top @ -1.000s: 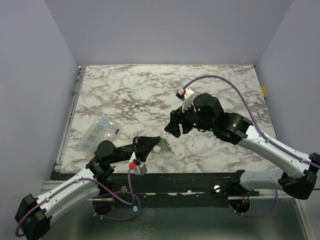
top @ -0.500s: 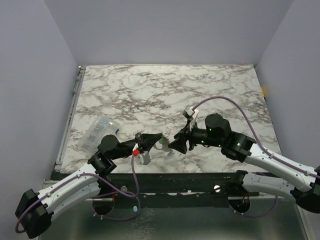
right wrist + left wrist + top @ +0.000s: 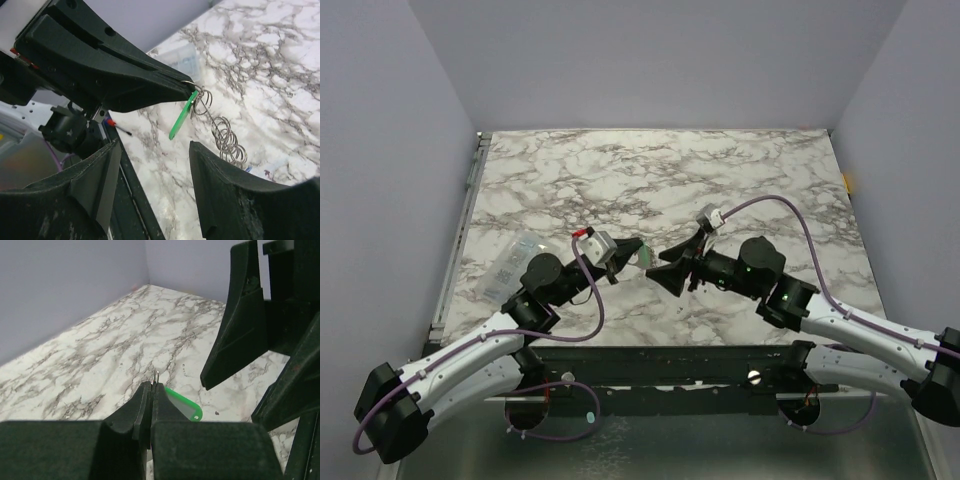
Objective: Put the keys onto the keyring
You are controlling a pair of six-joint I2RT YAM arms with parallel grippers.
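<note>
My left gripper is shut on a small wire ring of the keyring, whose silvery loops hang in a string below its tip. The mint green key dangles from that same ring, raised off the marble; it also shows in the left wrist view and in the top view. My right gripper stands open just right of the left gripper, facing it, with the key and rings a little beyond its fingertips. A sliver of blue, probably the blue key, hangs from the lower end of the string of rings, behind the right finger.
A clear plastic box lies on the marble table at the left, behind the left arm. The table's dark front edge runs close below both grippers. Lilac walls close in the sides and back.
My left gripper has risen from the table's front and swung its tip up with the green key and rings. My right gripper has dropped and turned to face it at close range.
</note>
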